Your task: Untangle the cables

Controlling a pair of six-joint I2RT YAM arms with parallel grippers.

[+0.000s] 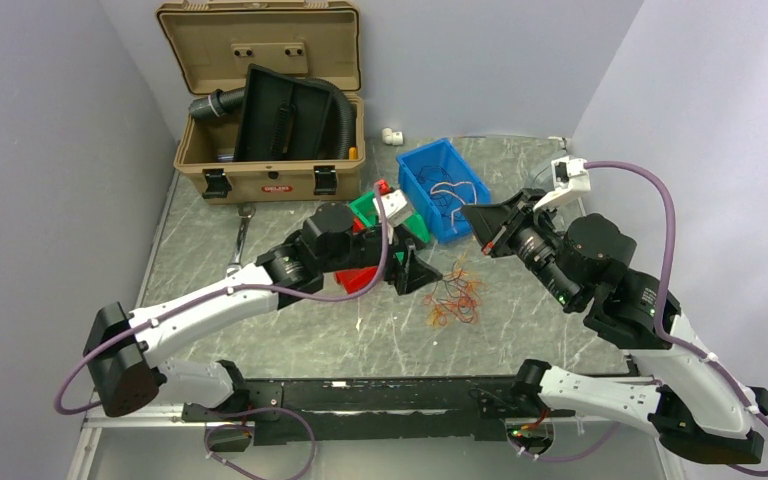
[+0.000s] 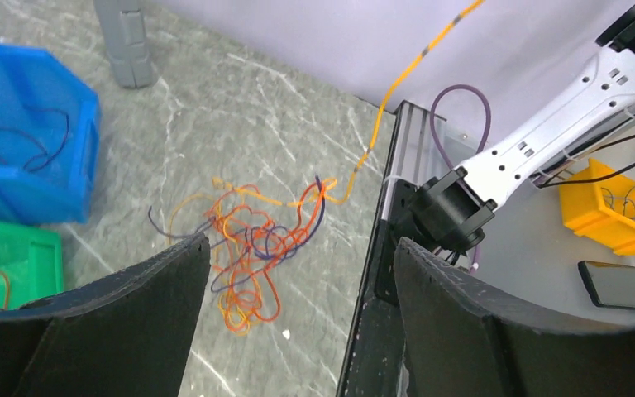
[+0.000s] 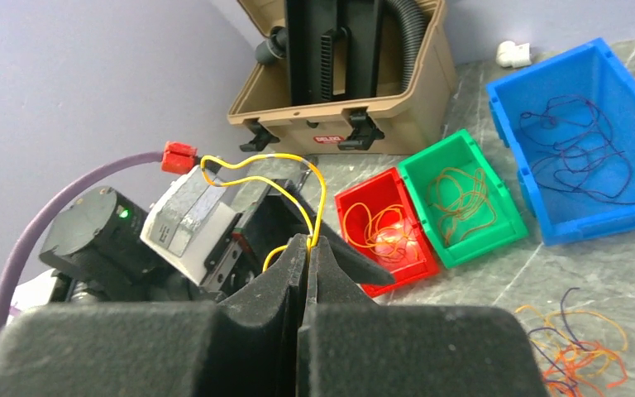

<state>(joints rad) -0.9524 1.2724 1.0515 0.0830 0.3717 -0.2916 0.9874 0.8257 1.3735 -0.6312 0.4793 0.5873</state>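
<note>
Our right tool [image 3: 307,241] pinches a thin orange wire [image 2: 397,83] from the orange-red-purple cable tangle [image 2: 252,248] on the grey table [image 2: 240,107]; left tool [image 2: 302,244] spread (empty) near it. Pulling, we risk tightening the knot.

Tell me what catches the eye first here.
A messy tangle of orange, red and purple wires lies on the marble table. The right claw is shut on a yellow wire. Beyond, a red bin, green bin and blue bin hold wires.
</note>
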